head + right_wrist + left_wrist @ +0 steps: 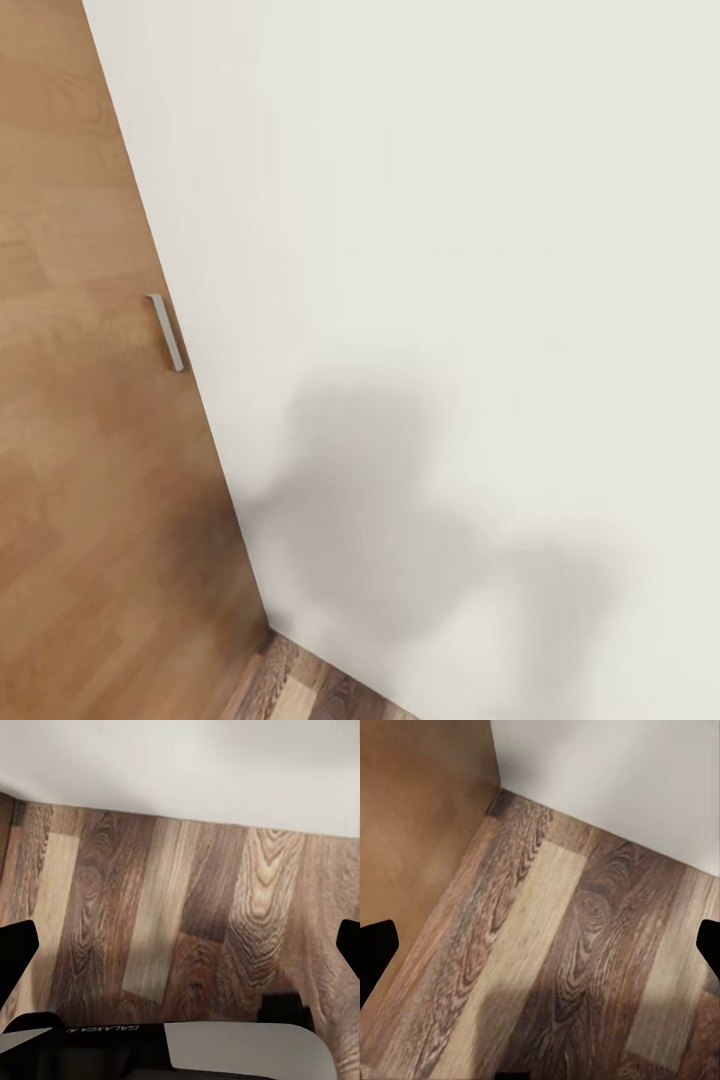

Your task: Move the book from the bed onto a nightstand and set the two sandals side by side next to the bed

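Robot faces a white wall (pixel 450 250) with a brown wooden door (pixel 70 400) at 9 o'clock, metal handle (pixel 167 332) on its edge, a strip of wood floor (pixel 310 690) at 6. Both wrist cameras look down at bare planks: left gripper (pixel 540 945) and right gripper (pixel 180 945) spread wide, holding nothing. Book, bed, nightstand, sandals aren't visible, location unknown. My read: still in transit, nothing confirmed done; book move and sandal pairing both remain.
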